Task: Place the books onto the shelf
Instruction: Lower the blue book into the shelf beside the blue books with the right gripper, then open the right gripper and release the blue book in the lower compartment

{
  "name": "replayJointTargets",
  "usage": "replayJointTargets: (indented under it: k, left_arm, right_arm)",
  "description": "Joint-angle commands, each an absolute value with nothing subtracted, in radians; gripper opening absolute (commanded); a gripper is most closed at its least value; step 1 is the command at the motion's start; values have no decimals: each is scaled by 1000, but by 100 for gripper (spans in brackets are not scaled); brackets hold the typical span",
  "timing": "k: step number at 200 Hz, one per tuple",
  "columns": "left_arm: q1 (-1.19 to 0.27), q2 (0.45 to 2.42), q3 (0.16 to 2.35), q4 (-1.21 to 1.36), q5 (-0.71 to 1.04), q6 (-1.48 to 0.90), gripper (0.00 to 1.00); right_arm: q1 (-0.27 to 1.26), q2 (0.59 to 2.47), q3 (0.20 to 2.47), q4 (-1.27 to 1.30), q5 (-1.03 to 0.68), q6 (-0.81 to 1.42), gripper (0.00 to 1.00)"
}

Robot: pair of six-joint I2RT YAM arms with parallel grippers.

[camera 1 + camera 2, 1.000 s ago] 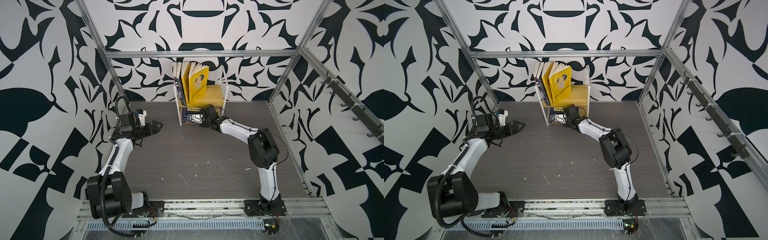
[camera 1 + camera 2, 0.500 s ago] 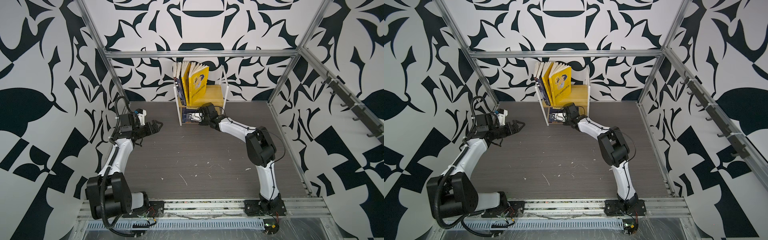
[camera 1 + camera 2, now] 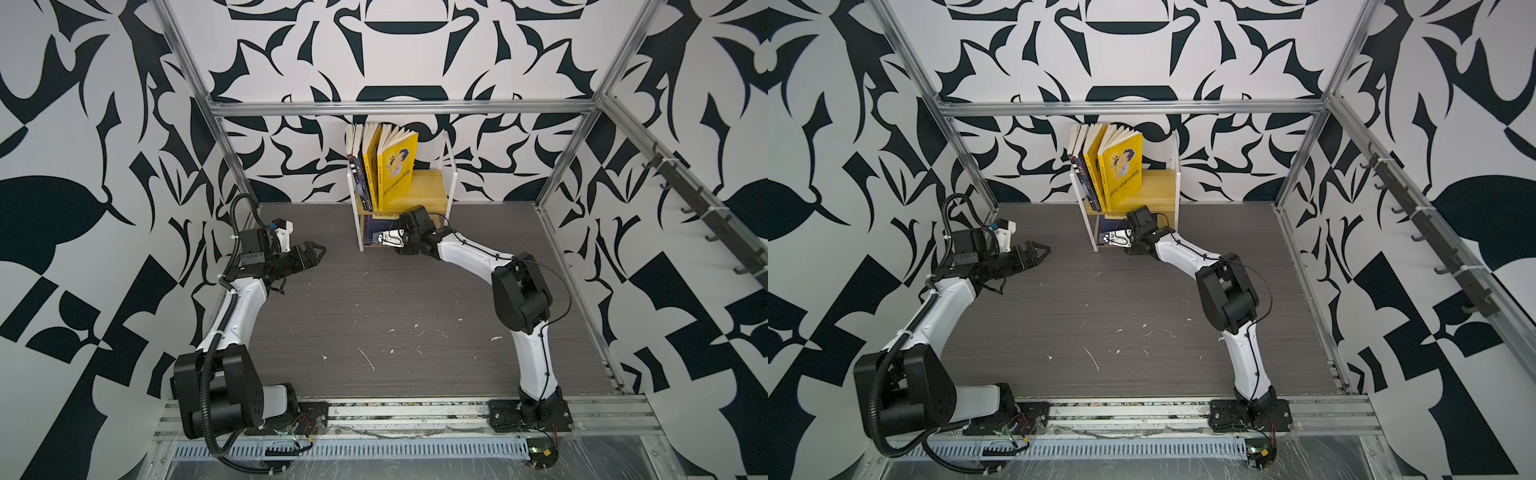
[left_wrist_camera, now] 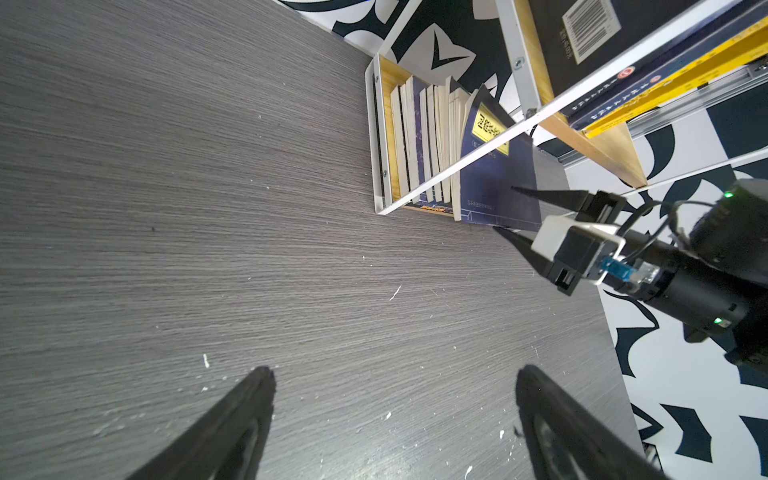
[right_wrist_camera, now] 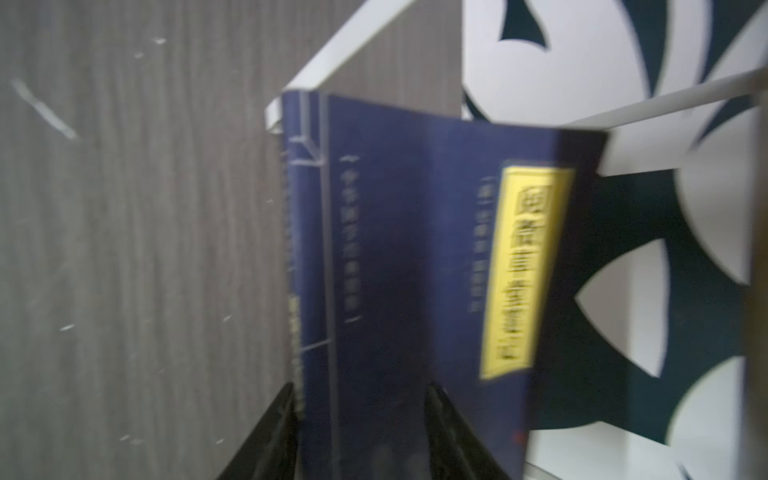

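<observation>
The shelf (image 3: 451, 183) (image 3: 1177, 166) stands at the back wall. On its upper board lean navy books and two yellow books (image 3: 397, 174) (image 3: 1121, 170). Several more books (image 4: 424, 137) stand in the lower tier. The outermost there is a navy book (image 4: 494, 183) (image 5: 395, 249) with a yellow label, leaning against the row. My right gripper (image 3: 376, 240) (image 4: 505, 208) (image 5: 361, 390) reaches into that tier, its jaws parted on either side of this book's edge, wider than the book is thick. My left gripper (image 3: 320, 251) (image 3: 1044, 250) (image 4: 395, 374) hovers open and empty over the table at the left.
The grey table (image 3: 374, 316) carries only white scuff marks. Metal frame posts (image 3: 232, 166) and patterned walls close in the sides and back. The shelf's white frame (image 5: 353, 50) runs close beside my right gripper.
My right gripper's jaws have opened from the navy book, which now stands in the lower tier. The right arm has shifted slightly. The left arm has stayed in place.
</observation>
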State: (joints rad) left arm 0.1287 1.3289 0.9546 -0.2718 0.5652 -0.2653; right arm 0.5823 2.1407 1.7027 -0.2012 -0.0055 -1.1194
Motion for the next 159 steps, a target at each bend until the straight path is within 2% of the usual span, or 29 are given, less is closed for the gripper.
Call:
replayJointTargets:
  k: [1, 46, 159]
  left_arm:
    - [133, 1309, 939, -264, 580, -269, 94]
    - [132, 1308, 940, -263, 581, -269, 94]
    - [133, 1310, 938, -264, 579, -269, 94]
  right_arm:
    - [581, 2094, 1745, -263, -48, -1102, 53]
    - [581, 2116, 1770, -256, -51, -1094, 53]
    - [568, 2175, 1851, -206, 0, -1092, 41]
